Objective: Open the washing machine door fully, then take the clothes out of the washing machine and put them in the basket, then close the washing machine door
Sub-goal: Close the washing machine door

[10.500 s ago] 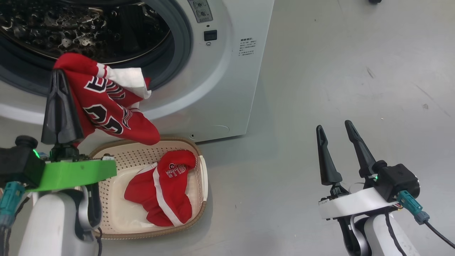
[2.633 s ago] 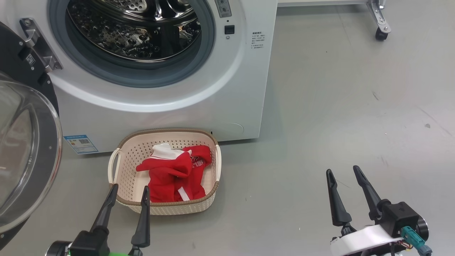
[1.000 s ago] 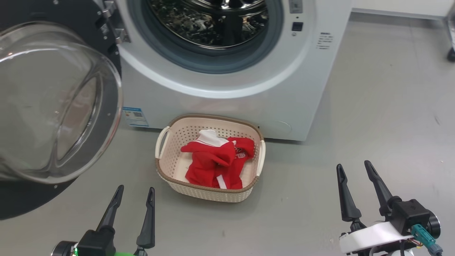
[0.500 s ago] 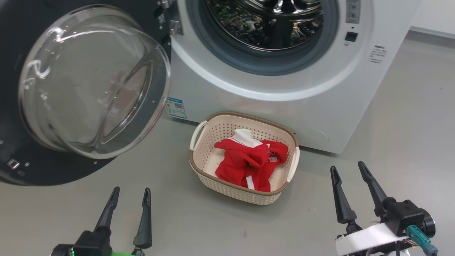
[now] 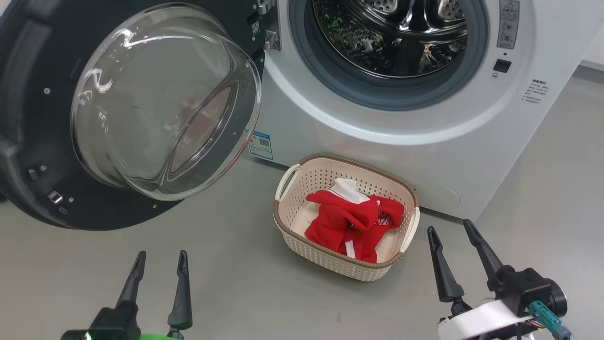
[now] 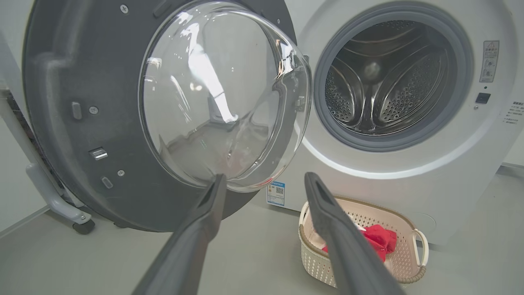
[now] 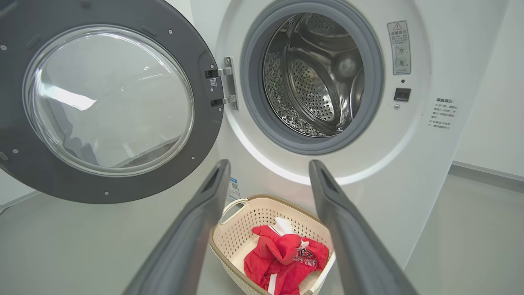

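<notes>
Though open, door (image 5: 141,108) clear of basket (image 5: 340,267)

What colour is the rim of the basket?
The basket rim is brown, best in the head view.

A: Upper items?
B: I list: washing machine (image 5: 377,146), smooth glossy white casing; drum (image 5: 377,38), shiny perforated steel; door (image 5: 28,118), matt dark plastic around a clear glossy glass bowl (image 5: 160,99).
A: Lower items?
B: Basket (image 5: 339,264), cream perforated plastic, brown woven-look rim; clothes (image 5: 344,222), red cloth; floor (image 5: 236,293), smooth grey; my fingers (image 5: 180,297), matt black.
</notes>
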### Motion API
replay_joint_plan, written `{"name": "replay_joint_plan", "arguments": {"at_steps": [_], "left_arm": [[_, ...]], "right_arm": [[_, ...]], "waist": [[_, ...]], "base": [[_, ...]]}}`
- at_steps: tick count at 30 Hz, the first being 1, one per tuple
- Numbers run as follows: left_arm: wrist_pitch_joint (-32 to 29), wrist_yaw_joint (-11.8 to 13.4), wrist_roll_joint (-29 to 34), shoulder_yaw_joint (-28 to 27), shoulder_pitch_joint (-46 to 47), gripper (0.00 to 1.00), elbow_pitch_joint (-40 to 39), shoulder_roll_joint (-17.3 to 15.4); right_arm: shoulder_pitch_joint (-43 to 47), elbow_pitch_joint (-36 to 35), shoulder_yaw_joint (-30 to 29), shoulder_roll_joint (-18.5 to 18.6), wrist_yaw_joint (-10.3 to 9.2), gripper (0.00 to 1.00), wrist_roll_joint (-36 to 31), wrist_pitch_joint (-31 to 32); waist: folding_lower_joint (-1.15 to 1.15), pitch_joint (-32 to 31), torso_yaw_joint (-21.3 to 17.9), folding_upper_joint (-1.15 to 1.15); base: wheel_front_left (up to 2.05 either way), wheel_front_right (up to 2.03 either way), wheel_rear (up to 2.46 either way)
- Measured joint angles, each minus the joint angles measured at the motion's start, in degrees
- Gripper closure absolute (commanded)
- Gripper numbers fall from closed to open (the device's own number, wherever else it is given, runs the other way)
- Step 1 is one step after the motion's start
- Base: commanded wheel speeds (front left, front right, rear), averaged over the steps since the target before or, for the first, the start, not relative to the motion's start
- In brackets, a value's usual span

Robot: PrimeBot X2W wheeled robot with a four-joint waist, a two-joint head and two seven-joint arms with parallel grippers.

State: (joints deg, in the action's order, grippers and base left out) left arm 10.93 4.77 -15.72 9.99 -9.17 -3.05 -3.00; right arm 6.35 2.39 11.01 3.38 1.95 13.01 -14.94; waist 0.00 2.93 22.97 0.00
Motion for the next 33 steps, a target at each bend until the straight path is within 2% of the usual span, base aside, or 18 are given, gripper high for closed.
{"name": "replay_joint_plan", "arguments": {"at_steps": [12, 14, 15, 16, 26, 30, 33], "left_arm": [[0.3, 0.1, 0.0, -0.1, -0.1, 0.0, 0.0, 0.0], [0.3, 0.1, 0.0, 0.0, -0.1, 0.71, 0.0, 0.0], [0.3, 0.1, 0.0, 0.0, -0.1, 0.71, 0.0, 0.0], [0.3, 0.1, 0.0, 0.0, -0.1, 1.0, 0.0, 0.0], [0.3, -0.5, -2.2, 0.6, -0.1, 1.0, -0.5, 0.0], [0.3, -2.2, -9.6, 0.4, -0.1, 1.0, -1.4, 0.1], [0.3, -3.3, -19.9, 0.3, -0.1, 1.0, -3.3, 0.1]], "right_arm": [[0.0, 0.5, 0.2, 0.0, 0.0, 0.0, 0.0, 0.0], [0.0, 0.5, 0.2, 0.0, 0.0, 0.0, 0.0, 0.0], [0.0, 0.5, 0.2, 0.0, 0.0, 0.0, 0.0, 0.0], [0.0, 0.5, 0.2, 0.0, 0.0, 0.0, 0.0, 0.0], [0.0, 0.6, 0.2, 0.0, 0.0, 0.0, 0.0, 0.0], [0.0, 0.6, 0.2, 0.0, 0.0, 0.0, 0.0, 0.0], [0.0, 0.6, 0.2, 0.0, -0.01, 0.0, 0.0, 0.0]], "waist": [[0.0, -0.1, -0.1, 0.0], [0.0, -0.1, -0.2, 0.0], [0.0, -0.1, -0.2, 0.0], [0.0, -0.1, -0.2, 0.0], [0.0, 0.0, 0.1, 0.0], [0.0, 0.2, 0.2, 0.0], [0.0, 0.5, 0.3, 0.0]], "base": [[0.0, 0.0, 0.0], [0.0, 0.0, 0.0], [0.0, 0.0, 0.0], [0.0, 0.0, 0.0], [0.0, 0.0, 0.0], [0.0, 0.0, 0.0], [0.0, 0.0, 0.0]]}}
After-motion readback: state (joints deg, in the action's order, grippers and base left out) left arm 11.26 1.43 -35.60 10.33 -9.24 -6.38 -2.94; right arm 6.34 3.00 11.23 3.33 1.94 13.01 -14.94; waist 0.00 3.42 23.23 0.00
